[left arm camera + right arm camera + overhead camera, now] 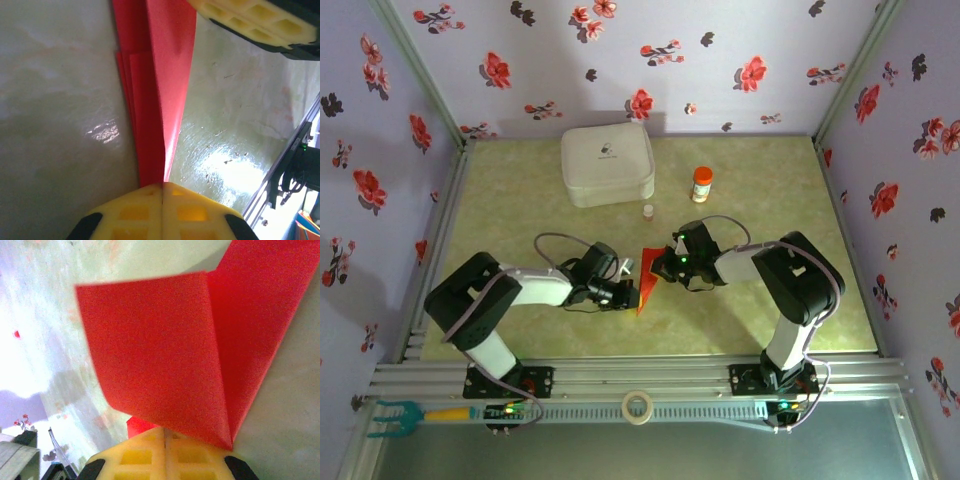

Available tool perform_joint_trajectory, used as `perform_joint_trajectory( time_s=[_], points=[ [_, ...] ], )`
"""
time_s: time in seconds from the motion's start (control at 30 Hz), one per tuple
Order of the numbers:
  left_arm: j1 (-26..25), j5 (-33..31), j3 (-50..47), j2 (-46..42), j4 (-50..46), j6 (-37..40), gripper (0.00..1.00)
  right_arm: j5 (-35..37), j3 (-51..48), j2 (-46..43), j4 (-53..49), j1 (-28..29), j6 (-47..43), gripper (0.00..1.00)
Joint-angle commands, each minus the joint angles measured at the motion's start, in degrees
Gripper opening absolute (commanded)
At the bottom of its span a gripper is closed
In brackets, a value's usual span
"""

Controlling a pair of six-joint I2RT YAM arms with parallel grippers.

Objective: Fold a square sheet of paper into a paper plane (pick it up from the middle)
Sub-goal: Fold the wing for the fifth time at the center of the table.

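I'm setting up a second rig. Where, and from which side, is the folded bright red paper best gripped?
Pinch the folded bright red paper on its stacked layers at the centre crease, coming in low from either side, as the left gripper and right gripper do. There the layers rise as a thin ridge; the loose flap would likely bend.

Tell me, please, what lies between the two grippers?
The folded red paper fills that gap in the top view; the left gripper and right gripper each clamp it in their wrist views.
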Motion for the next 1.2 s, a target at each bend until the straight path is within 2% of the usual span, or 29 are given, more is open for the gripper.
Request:
perform_joint_trajectory(
  time_s=[0.0, 0.17, 0.23, 0.27, 0.37, 0.43, 0.47, 0.5, 0.6, 0.77, 1.17],
  points=[
    [-0.7, -2.6, -0.7, -3.0, -8.3, 1.4, 0.00, 7.1, -2.6, 2.1, -7.0, -0.4, -0.7, 0.01],
    [-0.9, -2.2, -0.3, -4.8, -8.5, 2.7, 0.15, 7.1, -2.5, 2.2, -7.0, -0.4, -0.6, 0.01],
    [-1.1, -2.1, -0.3, -6.0, -8.4, 3.0, 0.32, 7.1, -2.4, 2.3, -7.0, -0.4, -0.6, 0.01],
    [-1.2, -2.2, -0.4, -6.6, -8.2, 3.0, 0.37, 7.1, -2.5, 2.3, -7.0, -0.4, -0.7, 0.01],
    [-1.3, -4.4, -0.8, -9.5, -8.9, 3.0, 0.43, 7.1, -2.5, 2.3, -6.9, -0.4, -0.6, 0.01],
    [-1.3, -5.9, -1.0, -11.8, -8.4, 2.8, 0.38, 7.2, -2.5, 2.2, -6.8, -0.4, -0.5, 0.01],
    [-1.3, -5.8, -0.6, -12.4, -8.0, 2.7, 0.24, 7.3, -2.7, 2.3, -6.8, -0.4, -0.4, 0.01],
    [-1.3, -4.9, 0.2, -12.4, -7.6, 2.9, 0.15, 7.3, -2.7, 2.3, -6.7, -0.4, -0.4, 0.01],
    [-1.3, 0.2, 3.1, -9.3, -4.9, 2.2, 0.01, 7.2, -2.6, 2.3, -6.5, -0.3, -0.3, 0.01],
    [-1.8, 4.6, 6.9, -2.3, -0.2, 0.2, 0.00, 7.3, -2.8, 2.2, -6.5, -0.2, -0.1, 0.01],
    [-1.8, 6.0, 10.9, 8.8, 3.2, -0.6, 0.00, 7.3, -2.8, 2.0, -6.5, 0.0, 0.0, 0.01]
  ],
)
